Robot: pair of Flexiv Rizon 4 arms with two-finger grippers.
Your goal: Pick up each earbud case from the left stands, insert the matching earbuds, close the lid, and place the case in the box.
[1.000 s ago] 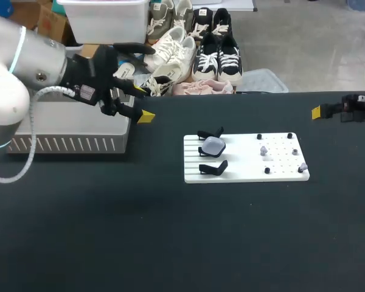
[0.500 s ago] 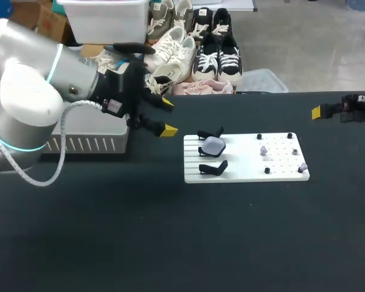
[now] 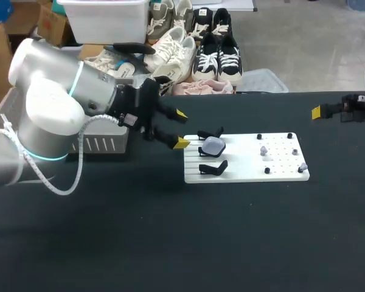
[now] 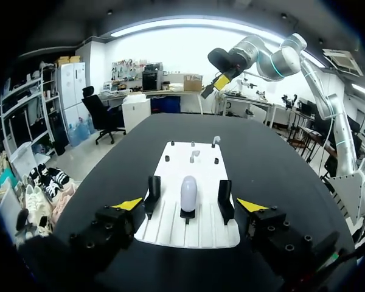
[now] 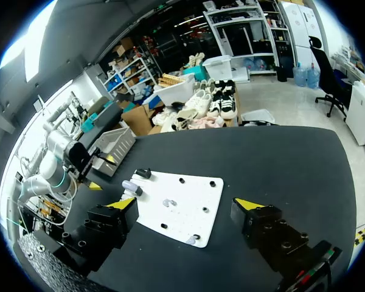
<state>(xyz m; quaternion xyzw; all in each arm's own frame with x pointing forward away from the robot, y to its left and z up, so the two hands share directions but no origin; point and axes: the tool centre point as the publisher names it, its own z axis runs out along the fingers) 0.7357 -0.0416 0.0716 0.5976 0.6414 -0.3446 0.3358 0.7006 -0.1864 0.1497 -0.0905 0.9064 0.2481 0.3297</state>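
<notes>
Black table (image 3: 170,243); 1 white board (image 3: 243,173) lies flat on it.

Counts: 1 white board (image 3: 237,173). 3 black stands (image 3: 213,167) on its left half, with only the middle one loaded: 1 pale earbud case (image 3: 214,145). On the right half, 3 black pegs (image 3: 259,137) and 3 pale earbuds (image 3: 294,152), though they're too small to be sure. 1 grey slatted box (image 3: 102,145). 2 yellow-tipped grippers: left gripper (image 3: 181,128), right gripper (image 5: 187,203).
</notes>
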